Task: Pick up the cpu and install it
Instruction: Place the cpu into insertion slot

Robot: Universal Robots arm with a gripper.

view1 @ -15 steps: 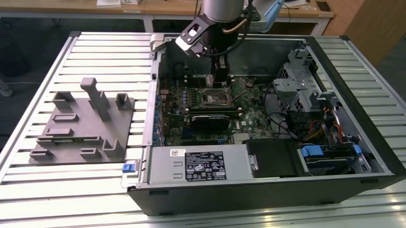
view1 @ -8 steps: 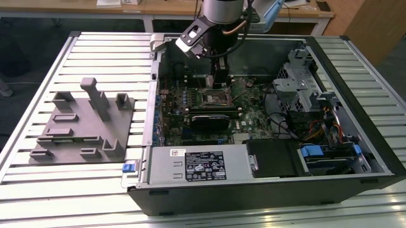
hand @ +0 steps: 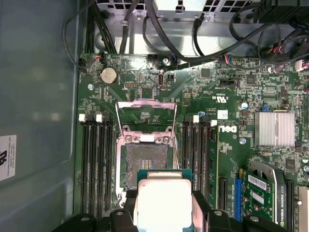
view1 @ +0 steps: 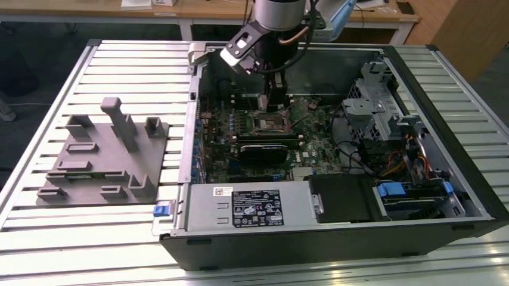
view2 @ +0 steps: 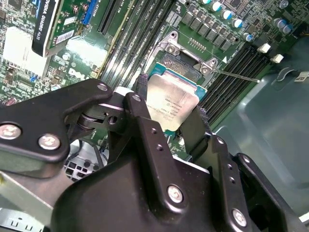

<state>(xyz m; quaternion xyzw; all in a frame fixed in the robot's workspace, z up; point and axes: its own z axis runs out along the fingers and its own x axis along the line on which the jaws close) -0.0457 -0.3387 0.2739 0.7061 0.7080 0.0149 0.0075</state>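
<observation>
1. The cpu is held clear of the CPU socket. It hangs just over one edge of the socket, pale metal lid up, and is not seated: the socket's contact field is bare in the first wrist view.
2. The gripper is closed on the cpu, with its two black fingers pinching opposite edges of the chip.
3. Handling, as I judge it: the chip is light, stiff and smooth-sided, so an edge pinch is the right hold. The underside and the socket's contacts look delicate, so it should stay flat rather than tilted.
4. At the far side of the socket, the load plate stands hinged open.
5. Memory slots flank the socket on both sides.
6. The socket sits on the motherboard inside the open computer case.
7. Well apart from the socket, outside the case, a grey holder block lies on the slatted worktop.
</observation>
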